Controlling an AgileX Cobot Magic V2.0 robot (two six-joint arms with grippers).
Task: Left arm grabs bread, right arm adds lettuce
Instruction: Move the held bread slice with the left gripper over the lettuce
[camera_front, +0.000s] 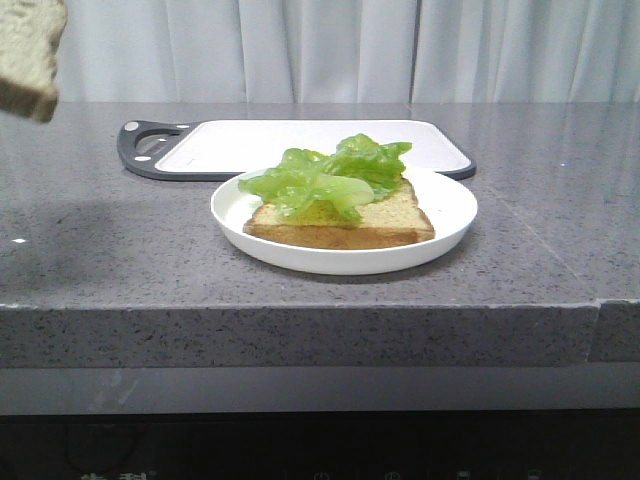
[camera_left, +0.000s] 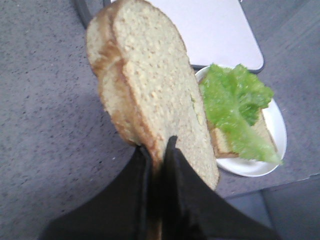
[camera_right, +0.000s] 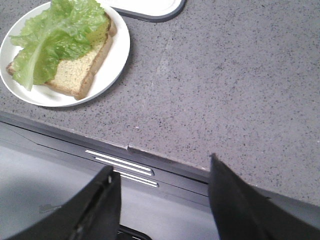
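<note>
My left gripper (camera_left: 159, 147) is shut on the lower crust edge of the bread (camera_left: 150, 85), a thick speckled slice held on edge in the air. The front view shows only that bread (camera_front: 28, 55), at the top left corner, well left of the plate. Ruffled green lettuce (camera_front: 330, 175) lies on a second bread slice (camera_front: 340, 233) on the white plate (camera_front: 340, 262). My right gripper (camera_right: 161, 165) is open and holds nothing; it hangs over the counter's front edge, away from the plate (camera_right: 117, 55) and its lettuce (camera_right: 55, 35).
A white cutting board (camera_front: 250, 145) with a dark grey rim and handle lies behind the plate. The grey speckled counter (camera_front: 520, 240) ends in a front edge with a dark panel below. A seam runs through the counter at the right.
</note>
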